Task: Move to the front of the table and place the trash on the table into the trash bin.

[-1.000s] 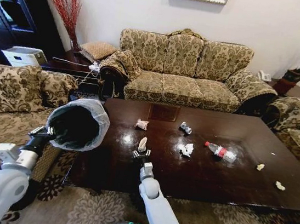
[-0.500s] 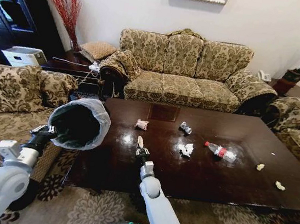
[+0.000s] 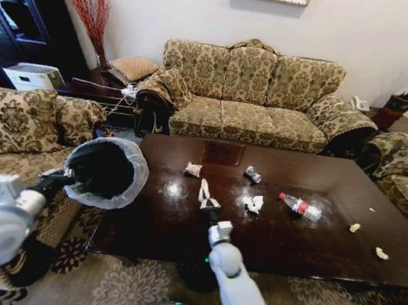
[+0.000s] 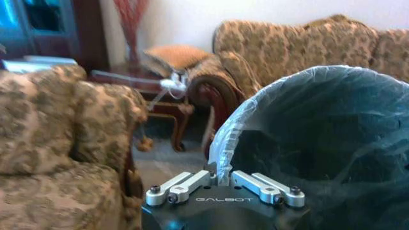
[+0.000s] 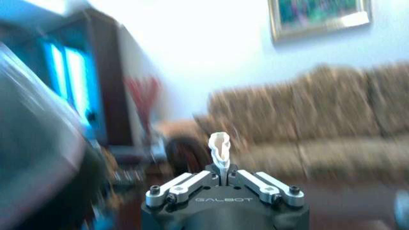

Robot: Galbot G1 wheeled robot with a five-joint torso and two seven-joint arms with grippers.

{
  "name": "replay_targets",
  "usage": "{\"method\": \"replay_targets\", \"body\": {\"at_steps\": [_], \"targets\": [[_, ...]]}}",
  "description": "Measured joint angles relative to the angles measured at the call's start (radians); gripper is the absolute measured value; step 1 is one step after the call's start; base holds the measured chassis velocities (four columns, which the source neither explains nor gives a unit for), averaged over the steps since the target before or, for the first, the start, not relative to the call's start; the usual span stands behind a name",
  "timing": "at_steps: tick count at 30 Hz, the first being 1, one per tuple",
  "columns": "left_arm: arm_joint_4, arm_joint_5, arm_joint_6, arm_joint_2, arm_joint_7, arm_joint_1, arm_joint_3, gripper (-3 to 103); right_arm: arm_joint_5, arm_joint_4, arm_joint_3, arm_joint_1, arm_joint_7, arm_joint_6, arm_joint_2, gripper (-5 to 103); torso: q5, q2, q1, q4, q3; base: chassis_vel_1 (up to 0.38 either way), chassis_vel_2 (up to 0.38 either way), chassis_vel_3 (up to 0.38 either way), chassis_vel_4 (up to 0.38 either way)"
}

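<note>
Above the glossy dark coffee table (image 3: pixel 328 236), the right gripper (image 3: pixel 206 202) pinches a crumpled white paper wad (image 3: pixel 204 192) between closed fingers. Beside the table's left end, the left gripper (image 3: pixel 68 175) clamps the bag-lined rim of the trash bin (image 3: pixel 107 170), tilted with its mouth up toward the robot. A red-labelled bottle (image 3: pixel 299 206), a can (image 3: pixel 252 175) and more paper wads (image 3: pixel 253 203) lie on the tabletop.

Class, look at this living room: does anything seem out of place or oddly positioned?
Yes: the trash bin is held tipped in mid-air by the left gripper, and the table is littered with a bottle and paper wads.
</note>
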Motion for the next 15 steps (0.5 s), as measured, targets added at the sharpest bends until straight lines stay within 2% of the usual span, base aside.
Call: {"method": "replay_targets", "body": {"at_steps": [1, 2, 5, 6, 9, 10, 12, 13, 14, 15], "targets": [[0.000, 0.000, 0.000, 0.000, 0.000, 0.000, 0.000, 0, 0.000, 0.000, 0.000, 0.000, 0.000, 0.000, 0.000, 0, 0.0000, 0.000, 0.000, 0.0000, 0.000, 0.000, 0.000, 0.000, 0.000], [0.008, -0.061, 0.020, 0.039, -0.016, -0.010, -0.001, 0, 0.029, 0.052, 0.023, -0.009, -0.028, 0.007, -0.024, 0, -0.0002, 0.000, 0.000, -0.0001, 0.000, 0.000, 0.000, 0.000, 0.000], [0.040, -0.154, 0.065, 0.131, -0.030, -0.037, 0.028, 0, 0.141, 0.187, 0.074, -0.006, -0.125, 0.017, -0.101, 0, -0.0006, 0.000, 0.000, -0.0002, 0.000, 0.000, 0.000, 0.000, 0.000], [0.040, -0.154, 0.065, 0.131, -0.030, -0.037, 0.028, 0, 0.141, 0.187, 0.074, -0.006, -0.125, 0.017, -0.101, 0, -0.0006, 0.000, 0.000, -0.0002, 0.000, 0.000, 0.000, 0.000, 0.000], [0.082, -0.228, 0.097, 0.227, -0.034, -0.049, 0.057, 0, 0.285, 0.326, 0.075, 0.030, -0.209, -0.011, -0.186, 0, -0.0010, 0.000, 0.000, 0.0003, 0.000, 0.000, 0.000, 0.000, 0.000], [0.082, -0.228, 0.097, 0.227, -0.034, -0.049, 0.057, 0, 0.285, 0.326, 0.075, 0.030, -0.209, -0.011, -0.186, 0, -0.0010, 0.000, 0.000, 0.0003, 0.000, 0.000, 0.000, 0.000, 0.000], [0.113, -0.271, 0.103, 0.324, -0.036, -0.088, 0.091, 0, 0.351, 0.419, 0.052, 0.037, -0.242, -0.045, -0.225, 0, -0.0010, 0.000, 0.000, 0.0009, 0.000, 0.000, 0.000, 0.000, 0.000], [0.118, -0.282, 0.103, 0.351, -0.033, -0.097, 0.098, 0, 0.358, 0.432, 0.049, 0.034, -0.244, -0.050, -0.229, 0, -0.0010, 0.000, 0.000, 0.0009, 0.000, 0.000, 0.000, 0.000, 0.000], [0.118, -0.282, 0.103, 0.351, -0.033, -0.097, 0.098, 0, 0.358, 0.432, 0.049, 0.034, -0.244, -0.050, -0.229, 0, -0.0010, 0.000, 0.000, 0.0009, 0.000, 0.000, 0.000, 0.000, 0.000], [0.127, -0.309, 0.105, 0.432, -0.003, -0.117, 0.108, 0, 0.371, 0.471, 0.024, 0.035, -0.249, -0.068, -0.237, 0, -0.0001, 0.000, 0.000, -0.0005, 0.000, 0.000, 0.000, 0.000, 0.000]]}}
